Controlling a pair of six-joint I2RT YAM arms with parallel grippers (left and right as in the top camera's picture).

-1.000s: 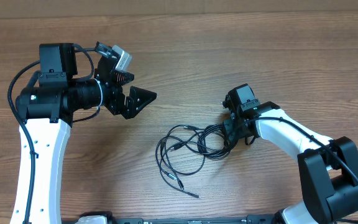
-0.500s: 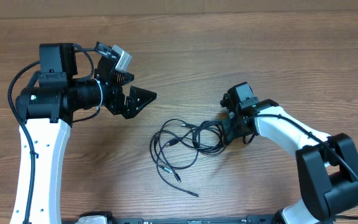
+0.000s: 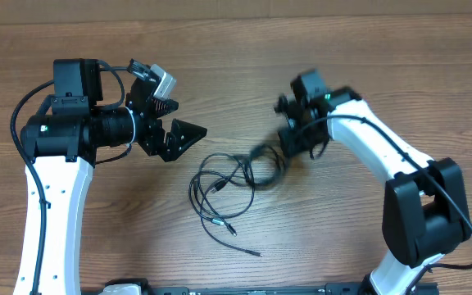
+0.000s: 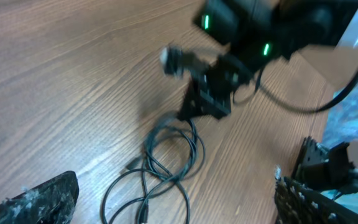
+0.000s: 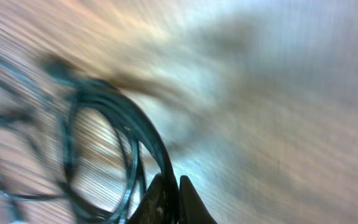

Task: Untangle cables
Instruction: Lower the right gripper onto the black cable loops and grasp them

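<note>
Right arm: the white-and-black right robot arm (image 3: 375, 156) has swung from the middle of the table toward its far side, and its wrist shows motion blur.
Cable bundle: the thin black looped cables (image 3: 220, 184) have been dragged along. Loops that lay round and close together still do. The right end rises toward the wrist, and the left loops rest on the wood between the two arms.
Left arm: the matching left robot arm (image 3: 47, 188) has not moved. The left gripper (image 3: 185, 135) hangs high above the table with its jaws spread wide, holding nothing.
Right jaws: the right gripper (image 3: 292, 149) has gone from part-open to clamped. The wrist view shows the tips pinched on a strand at the edge of a loop (image 5: 114, 134).
Plug: the small metal-tipped plug (image 3: 256, 255) on the trailing cord has barely shifted.
Meaning: the pull appears meant to loosen the knot, but the cords still cross, so separation looks only just begun.
Surface: a brown wood-grain table (image 3: 367, 49).
Room: a paler strip lies beyond the far edge, and the blurred clutter in the left wrist view is too unclear to name.
</note>
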